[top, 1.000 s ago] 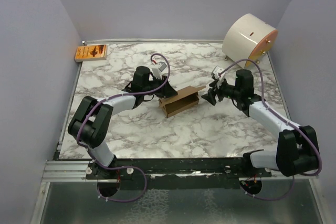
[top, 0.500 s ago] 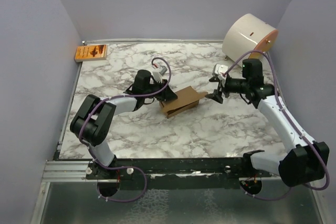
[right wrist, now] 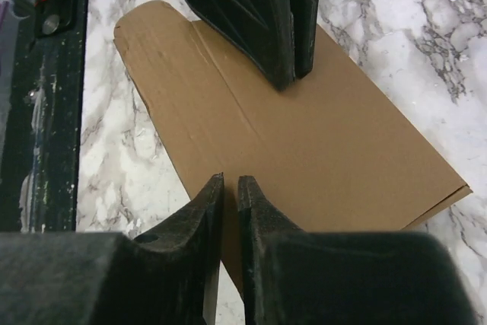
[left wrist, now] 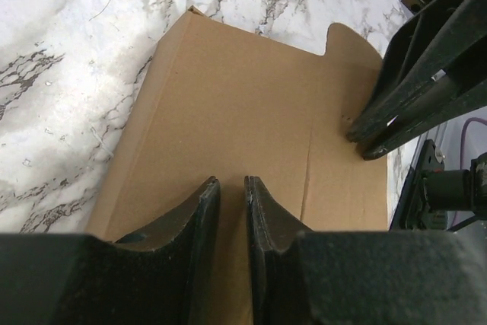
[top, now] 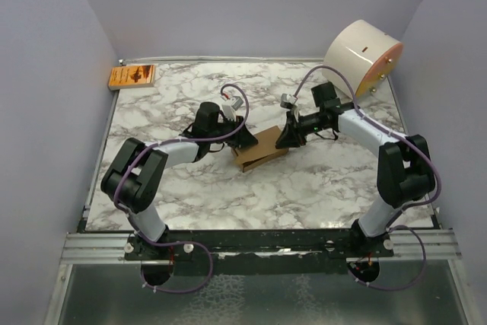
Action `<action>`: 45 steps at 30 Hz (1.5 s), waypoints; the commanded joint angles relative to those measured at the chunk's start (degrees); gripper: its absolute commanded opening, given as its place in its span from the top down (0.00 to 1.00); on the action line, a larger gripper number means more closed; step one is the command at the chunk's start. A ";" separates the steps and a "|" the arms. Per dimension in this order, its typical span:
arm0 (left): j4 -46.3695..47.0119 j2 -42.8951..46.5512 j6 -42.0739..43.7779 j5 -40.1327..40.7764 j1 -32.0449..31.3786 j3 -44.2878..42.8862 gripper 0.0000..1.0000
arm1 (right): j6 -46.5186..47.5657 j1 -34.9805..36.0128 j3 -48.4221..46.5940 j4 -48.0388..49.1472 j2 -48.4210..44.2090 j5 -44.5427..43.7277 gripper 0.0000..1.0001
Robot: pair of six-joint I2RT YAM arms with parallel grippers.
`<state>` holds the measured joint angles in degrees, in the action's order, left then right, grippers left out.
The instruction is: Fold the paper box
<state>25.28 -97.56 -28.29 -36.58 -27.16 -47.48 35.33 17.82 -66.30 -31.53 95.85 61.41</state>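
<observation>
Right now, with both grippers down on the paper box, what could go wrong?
1. Slip: the left gripper and right gripper look nearly closed, tips resting on top of the paper box rather than clamping it. On the smooth marble table it may slide or rotate.
2. Collision: the two grippers face each other across one small panel, so an inward push could knock them together.
3. Stray crease: pressing away from the score lines may dent the cardboard.

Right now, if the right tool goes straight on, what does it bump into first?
The box: the right tool points down at its brown top panel and seems to touch it already, though depth is hard to judge. The left tool stands farther along that line.
</observation>
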 commanded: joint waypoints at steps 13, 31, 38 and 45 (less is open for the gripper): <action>-7.55 21.34 -1.46 17.09 0.89 5.69 0.73 | 0.07 -0.07 -3.40 -3.45 -0.49 7.17 0.68; 28.22 32.22 -26.89 16.11 -2.95 43.50 1.00 | -8.77 -0.07 -2.20 3.19 2.05 0.47 0.66; 31.00 28.92 -28.23 23.35 -3.08 41.14 1.00 | -8.56 -0.07 -1.76 3.11 3.01 0.55 0.66; 38.81 20.58 -30.54 23.66 -3.08 38.33 1.00 | -8.16 0.18 -1.90 2.61 3.62 0.48 0.66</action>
<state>55.35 -72.31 -56.53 -14.33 -30.09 -7.64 27.22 17.74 -68.29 -29.82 98.37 62.61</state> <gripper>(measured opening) 0.009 0.337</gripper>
